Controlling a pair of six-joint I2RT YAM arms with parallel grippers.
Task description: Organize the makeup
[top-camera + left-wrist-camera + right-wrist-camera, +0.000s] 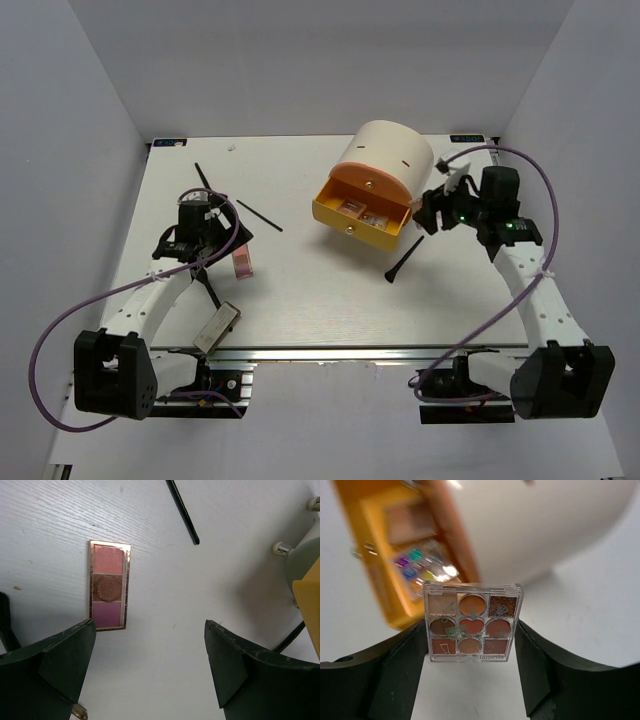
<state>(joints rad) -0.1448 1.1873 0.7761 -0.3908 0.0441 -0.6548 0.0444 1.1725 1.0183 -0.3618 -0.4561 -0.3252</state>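
- Toward the left edge of the table (330, 310), my left gripper (150, 650) hangs wide open and empty. The pink palette (108, 586) lies loose just beyond it.
- The silvery compact (217, 327) by the near edge and the black brushes (259, 215) toward the far-left corner are unsorted.
- The yellow drawer (355, 230) stands pulled out, with two palettes (352, 208) inside.
- One brush (403, 260) lies beside it.
- My right gripper (470, 630) clamps the multi-pan palette (472, 622) beside the drawer. I judge roughly a third done.
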